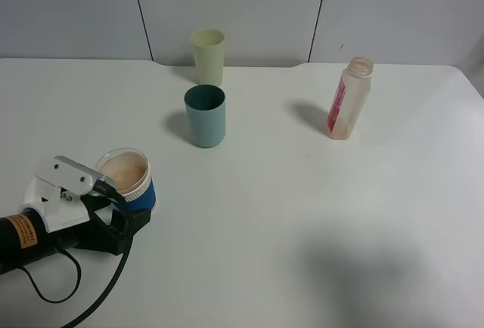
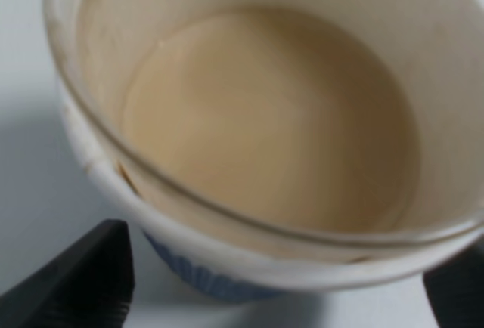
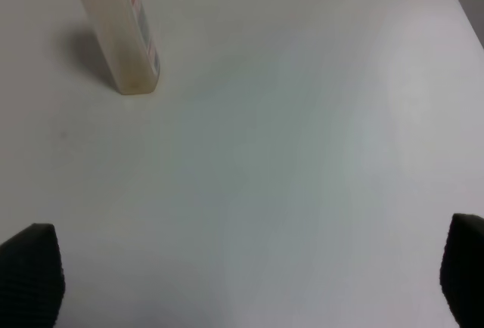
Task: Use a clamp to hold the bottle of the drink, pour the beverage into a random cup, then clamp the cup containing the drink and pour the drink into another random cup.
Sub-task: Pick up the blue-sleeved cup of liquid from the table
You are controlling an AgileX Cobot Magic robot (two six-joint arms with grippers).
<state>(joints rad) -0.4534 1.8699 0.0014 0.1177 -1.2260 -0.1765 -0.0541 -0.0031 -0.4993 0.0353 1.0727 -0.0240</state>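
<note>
The blue-and-white cup [image 1: 125,171] sits at the front left of the table with tan drink in it. My left gripper [image 1: 113,196] is open around it, one jaw on each side of its body. In the left wrist view the cup [image 2: 265,124] fills the frame above the left gripper [image 2: 272,298], with a black fingertip [image 2: 83,283] in the lower corner. The teal tumbler [image 1: 205,116] stands mid-table. The bottle [image 1: 348,100] stands upright and uncapped at the back right, apart from both grippers. My right gripper [image 3: 242,283] is open over bare table, with the bottle [image 3: 121,33] well beyond it.
A pale yellow-green tumbler [image 1: 208,56] stands just behind the teal one, near the back wall. The white table [image 1: 302,215] runs wide between the cups and the bottle. A soft shadow lies at the front right. The right arm is outside the exterior view.
</note>
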